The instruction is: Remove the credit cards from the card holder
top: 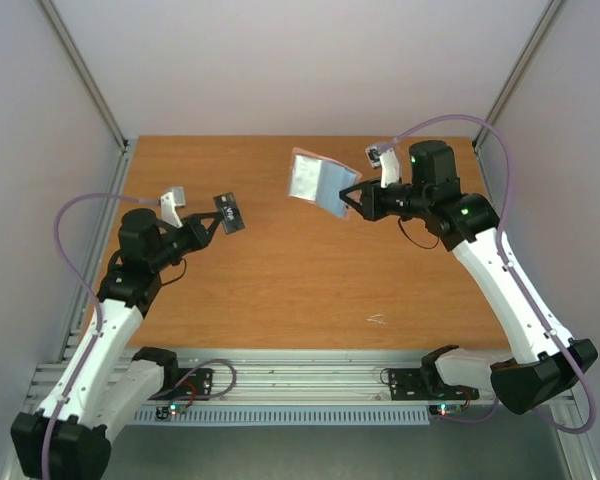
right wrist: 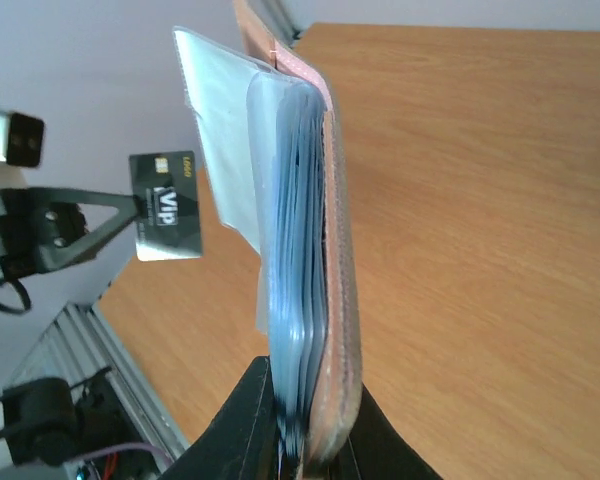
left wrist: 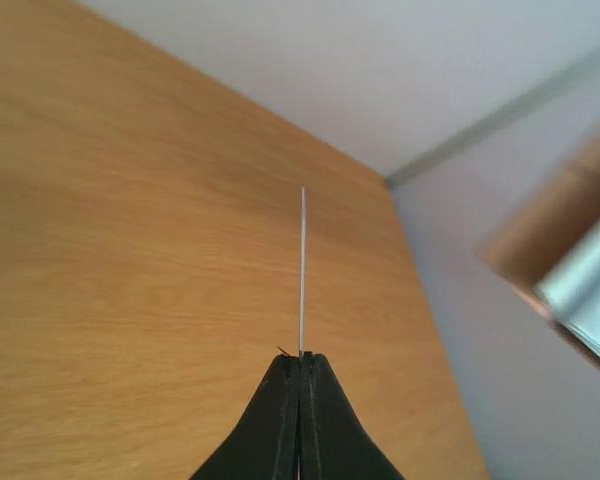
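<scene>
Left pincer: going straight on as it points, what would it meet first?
Likely the back wall: beyond the dark card it holds, only table lies ahead. The card holder is right of that line, though depth is unclear.

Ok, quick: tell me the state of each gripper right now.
Left gripper: closed, holding the dark card.
Right gripper: closed, holding the card holder.

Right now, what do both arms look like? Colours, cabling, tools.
The left arm and right arm have white link shells, black joints and bases. A lilac cable loops along each. The left tool and right tool are black with tapered fingers. The right arm shows green lights.
</scene>
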Robot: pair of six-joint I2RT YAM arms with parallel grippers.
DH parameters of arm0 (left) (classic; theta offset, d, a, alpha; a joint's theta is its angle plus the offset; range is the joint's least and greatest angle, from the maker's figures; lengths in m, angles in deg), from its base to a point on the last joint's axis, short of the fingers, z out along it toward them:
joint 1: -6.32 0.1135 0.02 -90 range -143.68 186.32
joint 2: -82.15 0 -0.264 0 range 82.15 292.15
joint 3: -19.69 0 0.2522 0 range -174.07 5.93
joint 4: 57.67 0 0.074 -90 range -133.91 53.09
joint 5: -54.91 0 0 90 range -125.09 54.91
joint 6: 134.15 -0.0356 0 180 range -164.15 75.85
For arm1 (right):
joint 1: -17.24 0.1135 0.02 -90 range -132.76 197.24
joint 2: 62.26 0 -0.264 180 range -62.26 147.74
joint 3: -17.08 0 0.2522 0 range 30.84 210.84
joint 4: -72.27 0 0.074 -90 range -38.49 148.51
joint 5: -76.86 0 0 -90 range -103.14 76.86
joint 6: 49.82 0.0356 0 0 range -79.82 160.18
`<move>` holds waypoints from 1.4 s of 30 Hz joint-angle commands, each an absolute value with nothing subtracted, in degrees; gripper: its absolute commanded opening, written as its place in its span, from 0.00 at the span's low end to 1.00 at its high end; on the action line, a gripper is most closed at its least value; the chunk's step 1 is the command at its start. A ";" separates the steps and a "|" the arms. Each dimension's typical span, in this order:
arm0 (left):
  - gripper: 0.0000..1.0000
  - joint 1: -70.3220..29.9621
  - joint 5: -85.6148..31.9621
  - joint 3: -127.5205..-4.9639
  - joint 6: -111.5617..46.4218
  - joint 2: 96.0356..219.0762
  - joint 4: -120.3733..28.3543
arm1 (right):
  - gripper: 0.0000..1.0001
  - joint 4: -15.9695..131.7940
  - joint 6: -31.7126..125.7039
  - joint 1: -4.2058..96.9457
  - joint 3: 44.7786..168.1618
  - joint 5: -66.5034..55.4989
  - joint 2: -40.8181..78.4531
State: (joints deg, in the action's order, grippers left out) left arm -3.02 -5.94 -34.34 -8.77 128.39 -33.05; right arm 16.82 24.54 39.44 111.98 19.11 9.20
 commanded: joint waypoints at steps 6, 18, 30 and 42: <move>0.00 5.00 -25.86 -31.79 29.00 143.52 -27.75 | 0.01 22.98 34.87 39.40 113.38 12.47 8.76; 0.00 7.93 -28.61 -31.60 45.82 161.15 -31.60 | 0.01 19.43 28.71 39.41 126.53 15.20 21.47; 0.01 2.91 -32.80 -37.20 57.93 176.02 -33.62 | 0.01 11.42 27.91 39.43 140.24 17.93 32.53; 0.47 -3.26 -31.24 -32.69 66.41 172.91 -28.22 | 0.01 9.43 27.65 39.48 142.47 17.41 32.88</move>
